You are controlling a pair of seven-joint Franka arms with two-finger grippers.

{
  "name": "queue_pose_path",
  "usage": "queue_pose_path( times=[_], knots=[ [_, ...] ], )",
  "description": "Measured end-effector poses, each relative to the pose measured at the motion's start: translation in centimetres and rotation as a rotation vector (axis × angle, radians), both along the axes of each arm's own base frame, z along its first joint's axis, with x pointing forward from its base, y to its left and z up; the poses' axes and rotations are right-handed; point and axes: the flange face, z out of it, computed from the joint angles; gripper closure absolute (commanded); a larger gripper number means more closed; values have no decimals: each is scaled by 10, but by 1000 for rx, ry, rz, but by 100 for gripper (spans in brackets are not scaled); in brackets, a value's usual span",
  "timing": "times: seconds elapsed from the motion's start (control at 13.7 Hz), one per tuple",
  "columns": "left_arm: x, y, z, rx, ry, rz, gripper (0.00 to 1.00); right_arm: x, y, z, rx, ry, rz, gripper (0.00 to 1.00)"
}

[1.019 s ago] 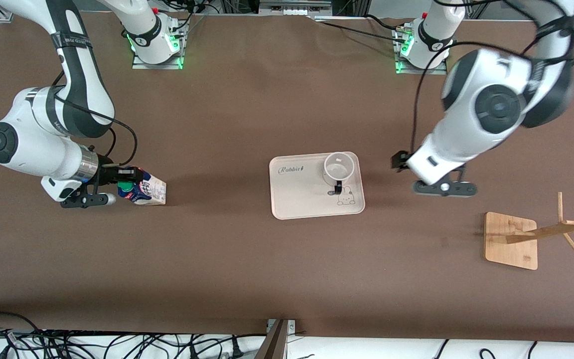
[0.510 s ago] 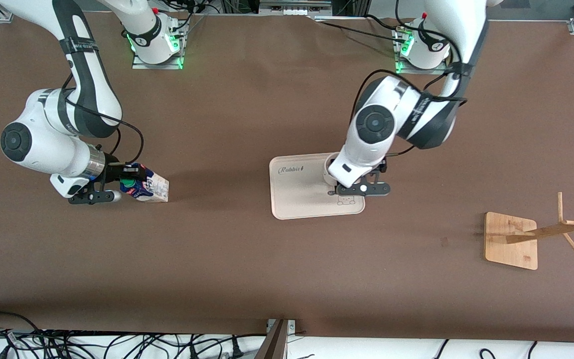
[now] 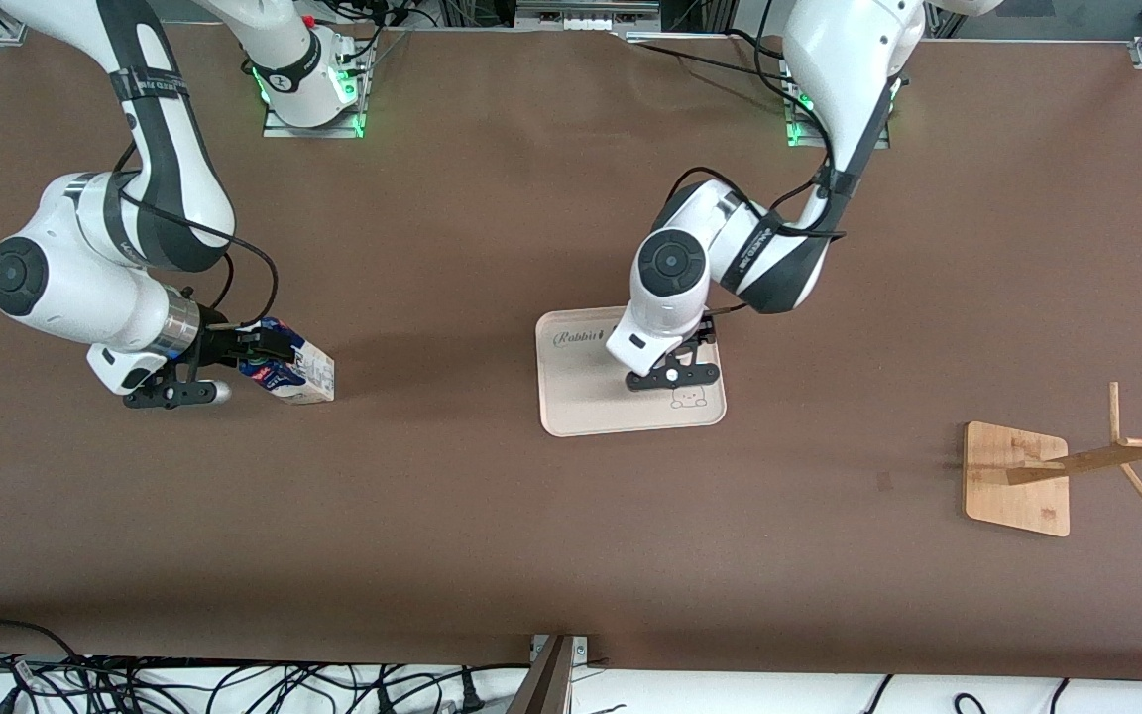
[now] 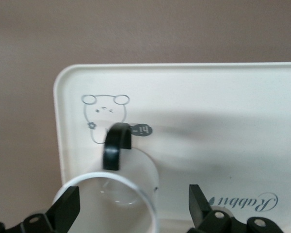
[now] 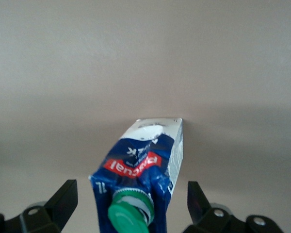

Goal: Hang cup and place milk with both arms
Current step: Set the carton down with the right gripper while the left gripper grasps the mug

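Note:
The cup (image 4: 117,194) stands in the cream tray (image 4: 218,111), its black handle (image 4: 116,145) pointing at the bear drawing. My left gripper (image 4: 133,208) is open, low over the tray, with the cup's rim between its fingers (image 4: 68,211) and close to one of them. In the front view the left gripper (image 3: 675,359) covers the cup. The milk (image 5: 143,165) stands upright on the table, green cap (image 5: 130,213) toward my right gripper (image 5: 130,201). That gripper is open with the carton's top between its fingers. The front view shows the milk (image 3: 301,373) and the right gripper (image 3: 256,351) at the right arm's end.
The tray (image 3: 581,397) sits mid-table. A wooden rack with a square base (image 3: 1017,478) and slanted pegs (image 3: 1116,456) stands at the left arm's end, nearer to the front camera than the tray. Cables lie off the table's near edge.
My left arm has swung from near the rack to over the tray and come down around the cup. My right gripper has stayed at the milk, shifting only slightly.

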Motion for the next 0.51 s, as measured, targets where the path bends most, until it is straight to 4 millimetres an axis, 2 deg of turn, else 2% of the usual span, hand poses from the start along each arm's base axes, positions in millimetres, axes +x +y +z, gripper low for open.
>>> queue_pose_path(
  times=[0.15,0.29,0.36,0.44,0.51],
  knots=[
    [-10,-13,-19,10,4,32,30,7,0,23,3,-12,13,0],
    [-18,-20,-28,21,11,47,62,15,-2,51,-2,-23,27,0],
    [-19,-21,-29,23,13,50,84,18,-7,65,-6,-25,26,0],
    [-20,-21,-29,24,12,52,97,20,-14,79,-11,-16,25,0],
    [-19,-21,-30,25,11,52,100,21,-20,92,-21,-4,27,0]
  ],
)
